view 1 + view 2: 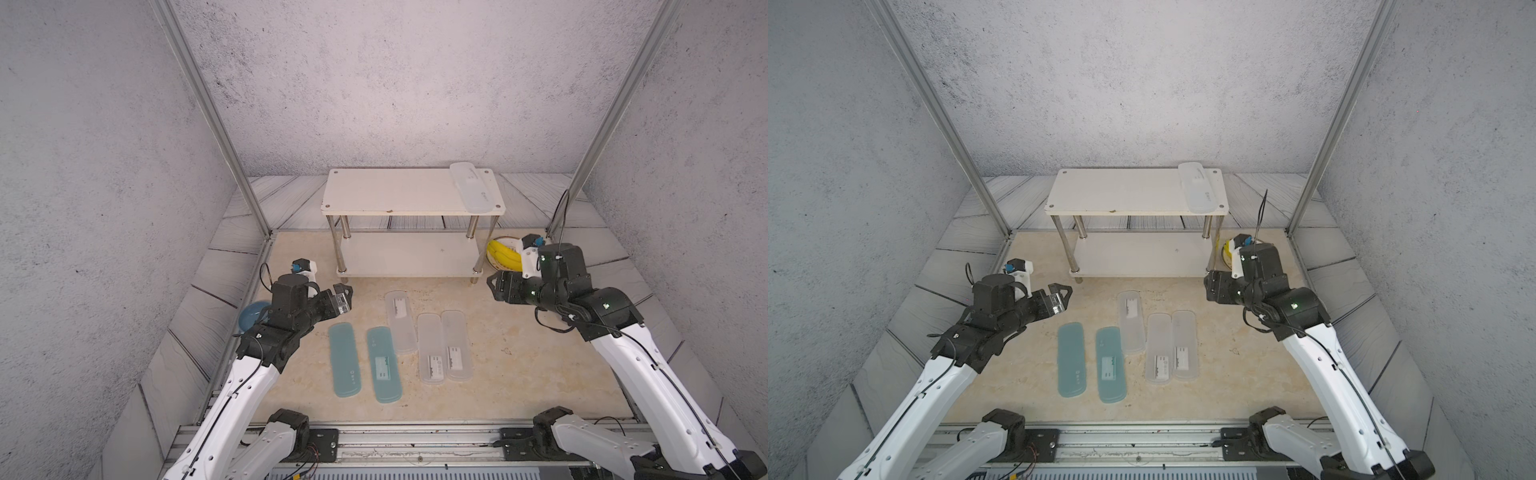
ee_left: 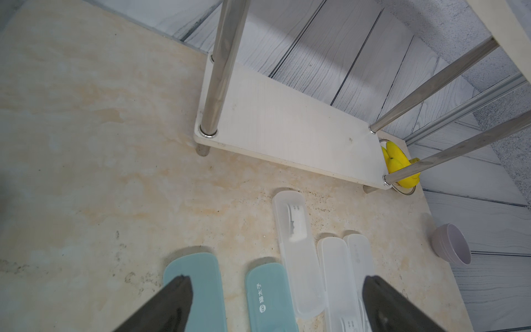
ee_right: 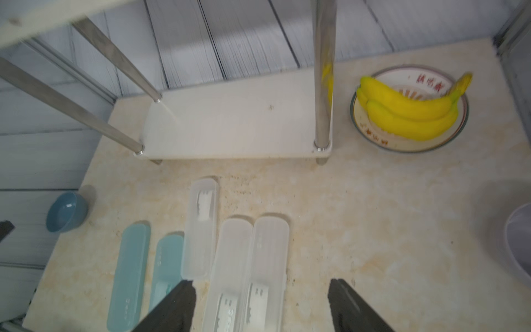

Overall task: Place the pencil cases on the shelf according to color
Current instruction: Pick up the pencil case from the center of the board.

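Frosted white case (image 1: 473, 187) lay on the top board of the shelf (image 1: 395, 191), at its right end, set a little askew. Three more white cases sat on the counter (image 1: 519, 374) in front of the shelf: a single one (image 1: 400, 322) nearer the shelf, and a pair (image 1: 431, 348) (image 1: 456, 345) touching side by side to its right. Two teal cases (image 1: 344, 359) lay left of these, parallel with a gap between them; the inner one (image 1: 384, 365) sat close against the single white one. Left claw (image 1: 347, 297) hovered above the counter left of the cases, jaws wide, nothing between them. Right claw (image 1: 491, 286) hung near the shelf's right front leg, jaws also wide and empty. Bananas (image 1: 505, 253) on a plate (image 3: 373, 138) sat behind it. Blue bowl (image 1: 253, 316) sat at the counter's left edge. Lilac bowl (image 2: 451, 244) showed in the left wrist view.
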Robot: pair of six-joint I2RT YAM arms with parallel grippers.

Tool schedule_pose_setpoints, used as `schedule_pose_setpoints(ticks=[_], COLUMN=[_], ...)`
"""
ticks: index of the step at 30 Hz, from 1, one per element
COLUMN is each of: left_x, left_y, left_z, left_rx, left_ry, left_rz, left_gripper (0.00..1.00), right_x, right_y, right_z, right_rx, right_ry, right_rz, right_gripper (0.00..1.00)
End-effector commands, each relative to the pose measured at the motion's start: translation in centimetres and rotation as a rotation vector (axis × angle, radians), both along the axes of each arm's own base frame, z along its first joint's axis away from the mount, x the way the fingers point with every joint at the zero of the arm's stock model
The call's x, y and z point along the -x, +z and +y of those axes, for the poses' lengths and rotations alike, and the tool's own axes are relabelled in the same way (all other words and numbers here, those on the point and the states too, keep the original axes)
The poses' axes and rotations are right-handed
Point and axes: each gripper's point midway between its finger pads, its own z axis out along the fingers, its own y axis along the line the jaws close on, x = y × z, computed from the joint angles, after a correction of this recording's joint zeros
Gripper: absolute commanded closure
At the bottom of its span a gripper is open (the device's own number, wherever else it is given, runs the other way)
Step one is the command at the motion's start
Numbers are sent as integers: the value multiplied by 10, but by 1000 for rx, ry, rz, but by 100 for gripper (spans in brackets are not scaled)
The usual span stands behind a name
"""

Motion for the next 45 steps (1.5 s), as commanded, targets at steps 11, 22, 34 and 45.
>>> schedule_pose_setpoints(ticks=[11,22,34,45], left_x=[-13,-8,-17,-17], left_y=[-21,-27,-28,-27], left_z=[7,12,8,8], left_rx=[-4,4,-7,-17], left_ry=[67,87,75,65], left_rz=[17,-21,-9,-8], left_gripper=[1,1,1,1], right_x=[54,63,64,65], right_y=[-172,-236,-257,-246], right_z=[72,64,46,18], right_rx=[-64,110,322,411], right_ry=[125,105,67,-24], right_rz=[427,540,557,526], right_gripper=[19,18,16,17])
